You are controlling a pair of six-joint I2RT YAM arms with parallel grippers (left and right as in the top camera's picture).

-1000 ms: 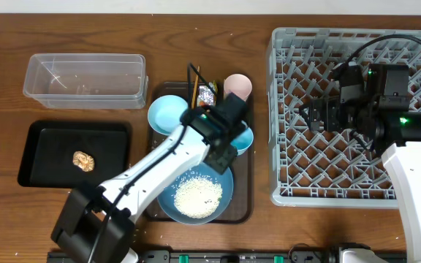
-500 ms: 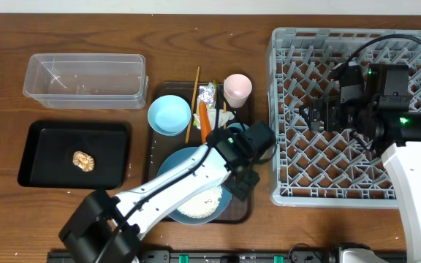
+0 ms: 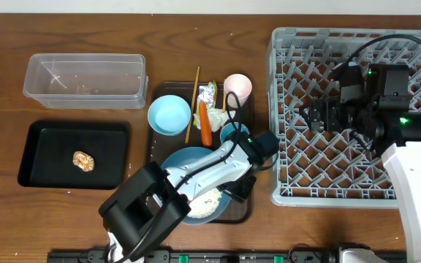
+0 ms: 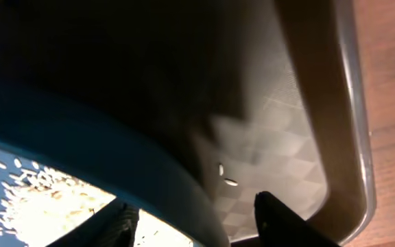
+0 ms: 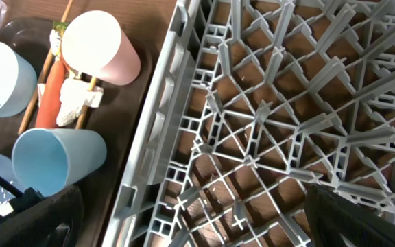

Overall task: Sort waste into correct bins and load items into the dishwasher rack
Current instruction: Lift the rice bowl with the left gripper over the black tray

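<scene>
The large blue bowl (image 3: 183,158) with white rice (image 3: 205,205) sits at the near end of the brown serving tray (image 3: 244,212). My left gripper (image 3: 241,186) is open astride the bowl's right rim (image 4: 115,137). One finger (image 4: 118,225) hangs over the rice, the other (image 4: 286,219) stands outside over the tray, a gap beside it. Behind lie the small light-blue bowl (image 3: 169,115), light-blue cup (image 3: 234,134), pink cup (image 3: 237,88), carrot (image 3: 205,124), chopsticks (image 3: 193,102), wrapper (image 3: 207,93) and tissue (image 3: 218,117). My right gripper (image 3: 307,117) hovers open over the grey rack (image 3: 291,183).
The clear tub (image 3: 85,79) stands at the back left. In front of it the black tray (image 3: 50,153) holds a brownish scrap (image 3: 84,160). The right wrist view shows the rack's left wall (image 5: 160,123) close beside the cups.
My left gripper has swung from above the cups toward the near right, down to the big bowl's right rim, and its jaws have narrowed. The right arm has not moved.
</scene>
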